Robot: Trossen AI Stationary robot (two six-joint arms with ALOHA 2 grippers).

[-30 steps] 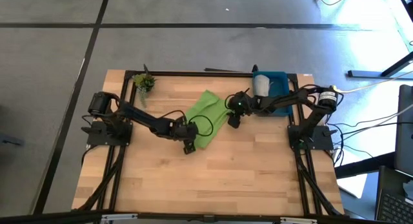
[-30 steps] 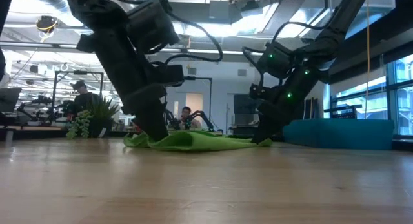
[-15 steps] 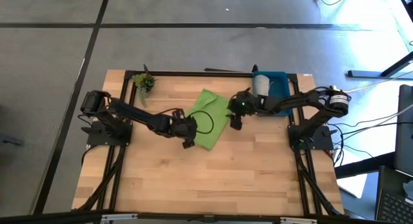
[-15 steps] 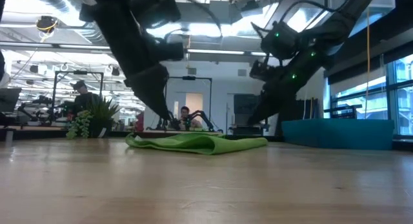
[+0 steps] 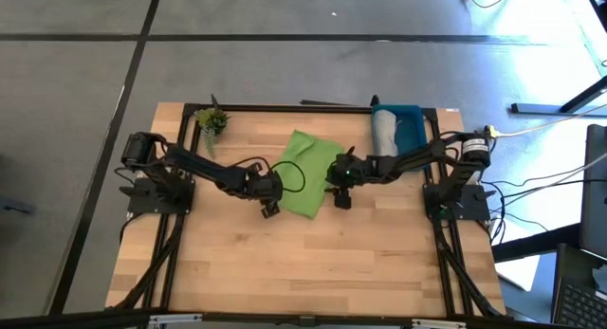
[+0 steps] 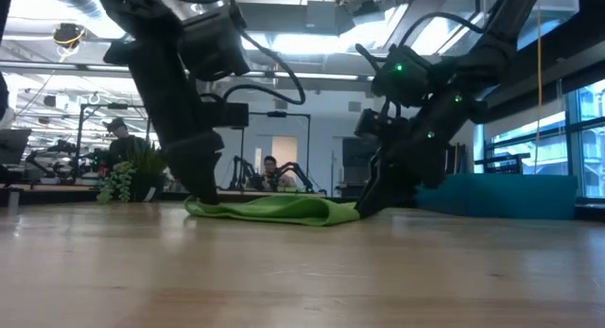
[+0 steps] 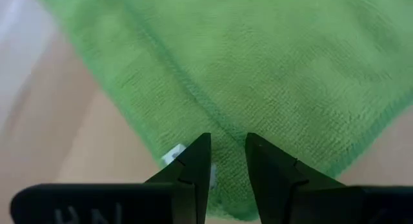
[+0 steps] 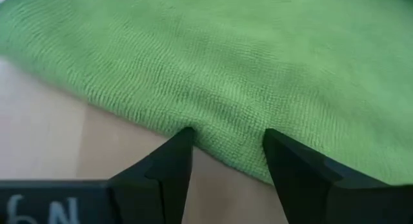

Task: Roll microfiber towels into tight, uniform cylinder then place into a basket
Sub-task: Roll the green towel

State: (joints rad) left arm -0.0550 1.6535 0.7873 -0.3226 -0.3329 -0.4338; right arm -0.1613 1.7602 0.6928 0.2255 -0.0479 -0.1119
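We see the green towel (image 5: 305, 173) spread flat at the centre of the counter (image 5: 313, 263). Our left claw (image 5: 268, 207) is at its lower-left corner, jaws slightly open; our right claw (image 5: 340, 198) is at its right edge, jaws partly parted. The rolled grey towel (image 5: 383, 130) sits in the blue basket (image 5: 410, 123), upper right.

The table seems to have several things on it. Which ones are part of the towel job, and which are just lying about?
Part of the job: green towel, grey towel rolled in the blue basket, left gripper and right gripper at the green towel's edges.

Lying about: plant sprig.
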